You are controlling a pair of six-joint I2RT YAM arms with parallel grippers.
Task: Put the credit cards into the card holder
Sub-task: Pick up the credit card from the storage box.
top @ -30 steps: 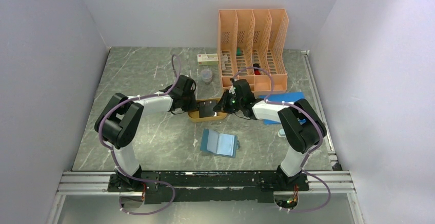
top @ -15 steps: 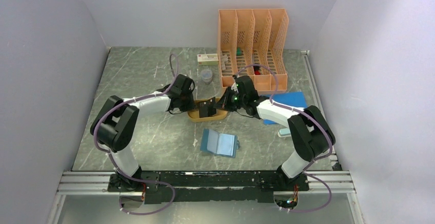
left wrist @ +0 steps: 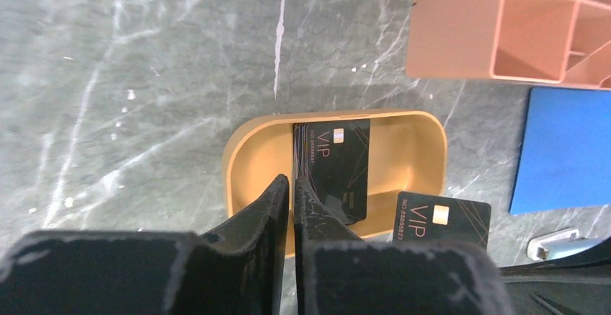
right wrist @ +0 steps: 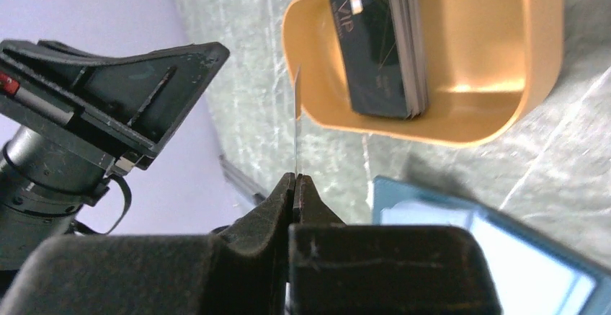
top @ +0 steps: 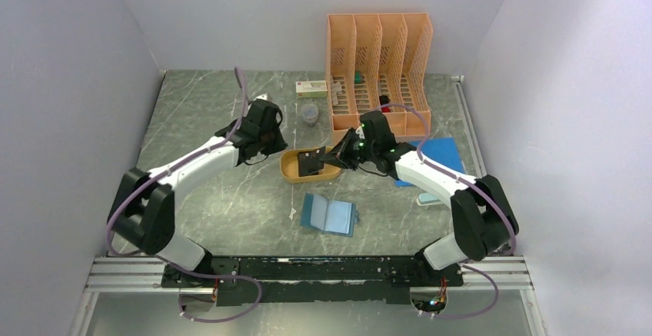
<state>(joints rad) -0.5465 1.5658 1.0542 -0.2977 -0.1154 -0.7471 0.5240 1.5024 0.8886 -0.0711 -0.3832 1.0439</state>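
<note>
Right end effector (right wrist: 296,179) is closed on one dark card (left wrist: 441,219), pinched by its edge between the fingertips. The card is held at the rim of the orange tray (left wrist: 245,149), apart from the rest. The card stack (left wrist: 335,160) is left lying in the tray, leaned toward one end, with "VIP" print seen on the top face.

Left end effector (left wrist: 291,185) is seen with its jaws brought nearly together and nothing gripped. It is held just beside the tray's left end, with the tips pointed at the stack.

Card holder (top: 329,214) is laid open flat on the table (top: 215,105), nearer the arm bases than the tray and apart from it. No card is seen in it.

A blue sheet (top: 434,150) is partly covered by the right arm. An orange file rack (top: 378,51) is stood at the back.
</note>
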